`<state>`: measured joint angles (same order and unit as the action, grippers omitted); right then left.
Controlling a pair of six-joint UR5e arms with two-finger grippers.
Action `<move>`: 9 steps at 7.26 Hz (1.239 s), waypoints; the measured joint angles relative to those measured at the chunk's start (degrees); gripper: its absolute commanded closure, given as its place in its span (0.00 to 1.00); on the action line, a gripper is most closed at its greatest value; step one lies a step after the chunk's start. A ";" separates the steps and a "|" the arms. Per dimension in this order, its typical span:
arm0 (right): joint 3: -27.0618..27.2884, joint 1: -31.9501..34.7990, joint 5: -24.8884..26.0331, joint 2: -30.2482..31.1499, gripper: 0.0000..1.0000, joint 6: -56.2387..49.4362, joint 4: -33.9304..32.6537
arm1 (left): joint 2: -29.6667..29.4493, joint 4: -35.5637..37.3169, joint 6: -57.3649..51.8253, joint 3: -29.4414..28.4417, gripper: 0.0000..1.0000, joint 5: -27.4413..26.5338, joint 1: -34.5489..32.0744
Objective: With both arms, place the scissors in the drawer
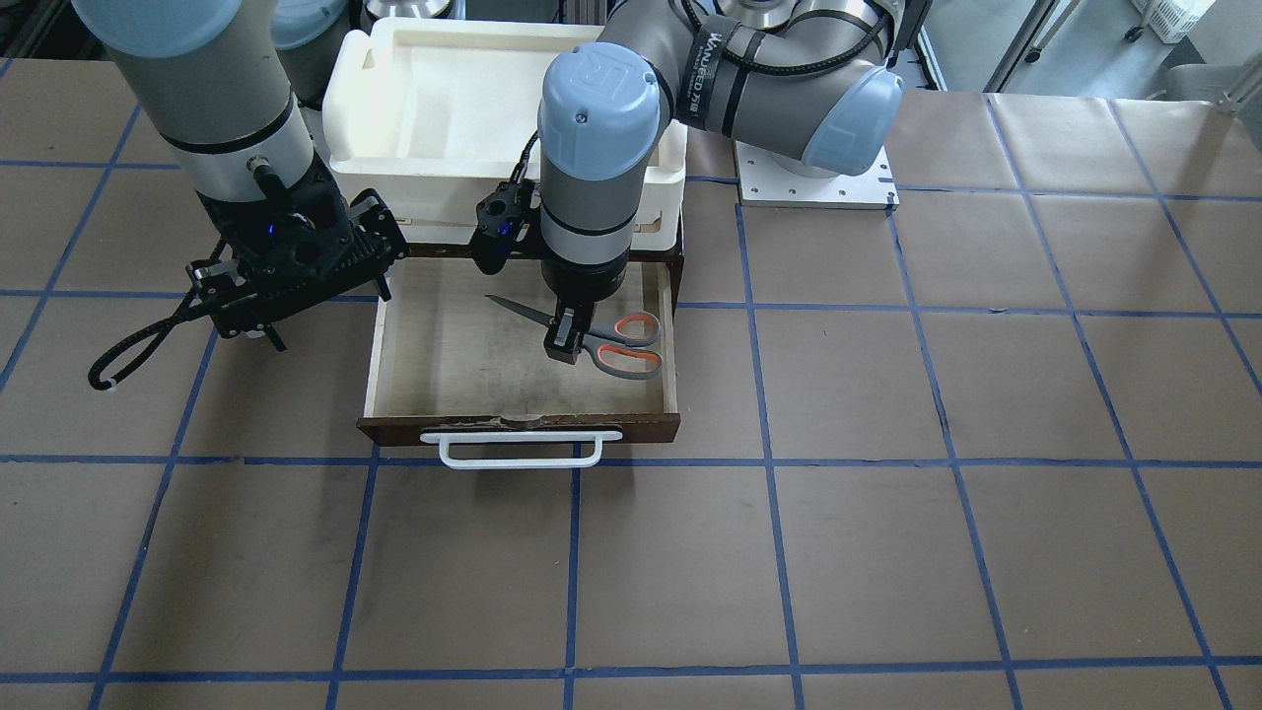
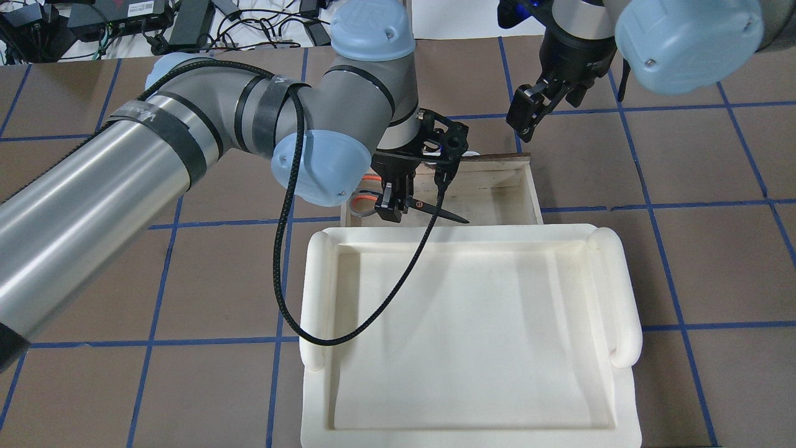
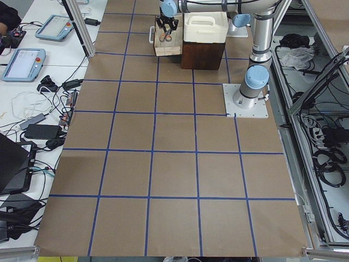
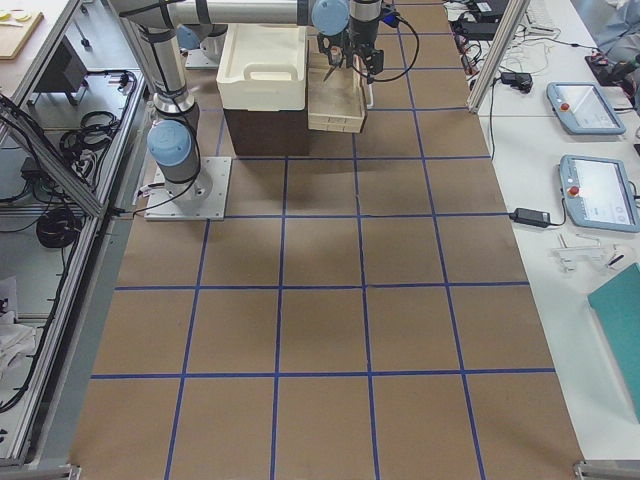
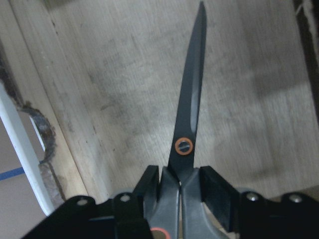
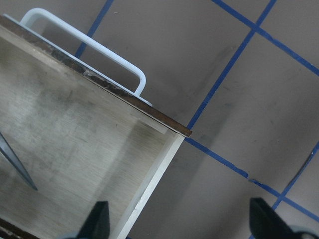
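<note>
We're at the set-down: the scissors point(image 1: 518, 311) are inside the drawer point(image 1: 444, 345) and not yet let go. By the look of it, all that's left is the release, which means easing the fingers apart and lifting straight up without snagging the handle loops or the drawer's side wall at 3 o'clock.

Going by the overhead view, the left gripper point(image 2: 392, 208) comes first, reaching in from 9 o'clock. Its wrist camera shows the fingers point(image 5: 212, 186) closed tight on the scissors just behind the orange pivot ring, one pad on each side. The blade runs out towards 12 o'clock over the pale floor. The scissors hang low, and whether they touch the wood I can't tell.

In the front-facing view they sit in the drawer's right half, tips at about 10 o'clock and loops at 4 o'clock. The white bar handle point(image 1: 521, 449) is at 6 o'clock and the white foam tray point(image 1: 394, 118) is on top at 12.

Further right in the overhead view is the right gripper point(image 2: 550, 102), above the drawer's far corner at roughly 1 o'clock. Its fingertips point(image 6: 98, 219) are spread wide with nothing between them, and only the drawer corner and the brown table point(image 6: 239, 99) lie below.
</note>
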<state>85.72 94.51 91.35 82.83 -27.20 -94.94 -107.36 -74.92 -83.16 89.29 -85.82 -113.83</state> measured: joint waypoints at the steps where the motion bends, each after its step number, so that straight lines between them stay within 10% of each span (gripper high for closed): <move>1: 0.03 -0.02 -0.02 0.15 0.00 4.12 -0.31 | -0.19 0.59 0.75 0.04 0.99 0.08 -0.52; 2: 0.06 -0.10 -0.03 0.25 0.00 7.26 -0.51 | -0.26 0.88 1.08 0.10 0.45 0.09 -0.79; 3: 0.04 -0.20 -0.03 0.38 0.00 9.27 -0.69 | -0.31 1.01 1.15 0.21 0.26 0.06 -0.90; 9: 0.13 -2.45 -0.51 2.21 0.00 16.72 0.22 | 3.69 1.28 14.81 -1.41 0.18 -2.51 1.63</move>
<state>85.85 92.06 90.84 85.03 -10.48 -94.71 -103.67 -73.64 -68.36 87.87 -88.33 -112.20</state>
